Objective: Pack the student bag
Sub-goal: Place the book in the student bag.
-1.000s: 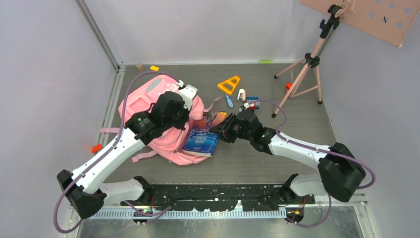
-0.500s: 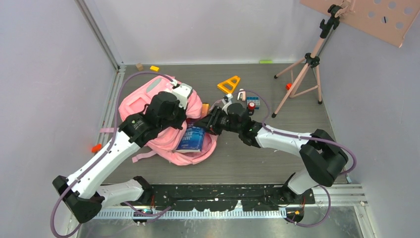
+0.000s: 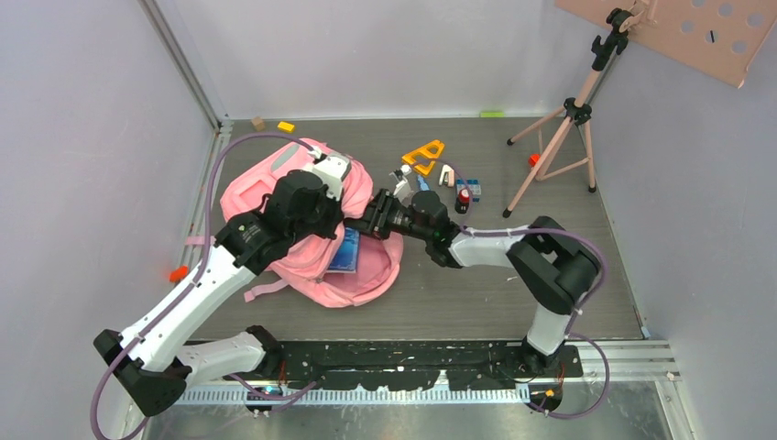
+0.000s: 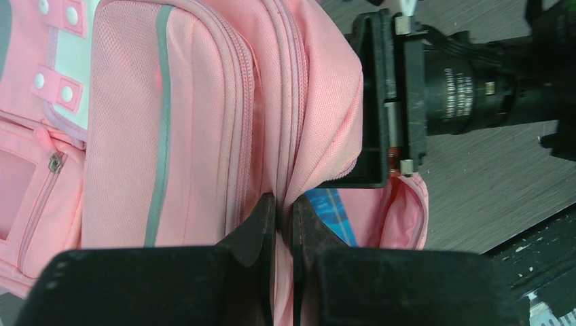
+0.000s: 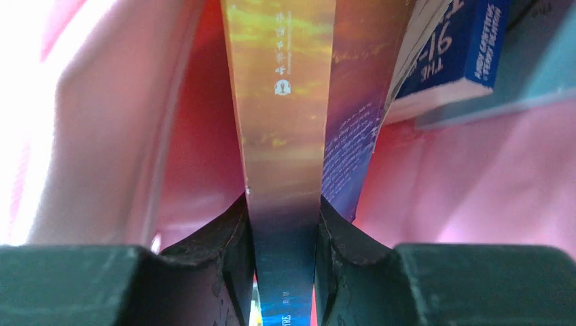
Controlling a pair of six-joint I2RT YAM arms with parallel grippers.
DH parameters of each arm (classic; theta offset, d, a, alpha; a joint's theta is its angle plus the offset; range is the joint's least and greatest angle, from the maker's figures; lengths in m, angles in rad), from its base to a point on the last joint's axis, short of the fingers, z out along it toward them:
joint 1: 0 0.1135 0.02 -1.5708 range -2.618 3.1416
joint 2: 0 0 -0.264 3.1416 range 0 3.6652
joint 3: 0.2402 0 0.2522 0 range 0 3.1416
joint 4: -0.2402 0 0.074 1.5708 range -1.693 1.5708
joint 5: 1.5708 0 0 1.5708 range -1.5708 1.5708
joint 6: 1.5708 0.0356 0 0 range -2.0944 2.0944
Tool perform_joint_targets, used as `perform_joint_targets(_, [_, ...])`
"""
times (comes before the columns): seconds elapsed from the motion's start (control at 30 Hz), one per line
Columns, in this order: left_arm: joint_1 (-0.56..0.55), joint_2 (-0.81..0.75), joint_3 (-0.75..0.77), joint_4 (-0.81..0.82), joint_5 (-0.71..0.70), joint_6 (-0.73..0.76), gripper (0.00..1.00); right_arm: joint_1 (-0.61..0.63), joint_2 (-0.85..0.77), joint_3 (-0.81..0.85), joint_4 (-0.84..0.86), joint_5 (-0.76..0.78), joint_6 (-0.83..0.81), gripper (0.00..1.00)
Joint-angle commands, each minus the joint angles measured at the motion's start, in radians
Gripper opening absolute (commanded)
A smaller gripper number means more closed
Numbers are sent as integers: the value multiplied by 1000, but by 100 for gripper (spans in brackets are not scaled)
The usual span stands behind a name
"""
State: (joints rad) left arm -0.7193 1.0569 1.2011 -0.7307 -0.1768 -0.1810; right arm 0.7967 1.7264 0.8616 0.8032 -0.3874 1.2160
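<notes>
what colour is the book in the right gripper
The book is orange-gold fading to dark blue; right wrist view shows it best.

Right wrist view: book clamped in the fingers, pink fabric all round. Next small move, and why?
Probably ease the right gripper a little deeper into the student bag before letting go. Its fingers clamp the orange-spined book, with pink lining on both sides and a blue book beside it inside. The left gripper pinches the bag's opening edge, so the mouth looks held open.
</notes>
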Motion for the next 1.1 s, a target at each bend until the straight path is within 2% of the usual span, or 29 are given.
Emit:
perform_joint_targets(0.0, [-12, -54, 27, 200, 97, -40, 0, 4, 63, 144, 406, 4, 34, 0])
perform_joint_targets(0.2, [-12, -70, 21, 201, 93, -45, 0, -1, 192, 137, 143, 196, 54, 0])
perform_joint_targets(0.37, [-12, -77, 13, 205, 95, -49, 0, -2, 234, 134, -11, 266, 78, 1])
perform_joint_targets(0.67, [-12, -59, -8, 244, 113, -83, 0, -2, 236, 251, 62, 280, 45, 0])
perform_joint_targets(0.93, [-12, -46, -15, 275, 135, -116, 0, -1, 396, 349, 198, 304, 43, 1])
perform_joint_targets(1.07, [-12, -48, -21, 274, 134, -126, 0, -1, 439, 379, 161, 303, -3, 1])
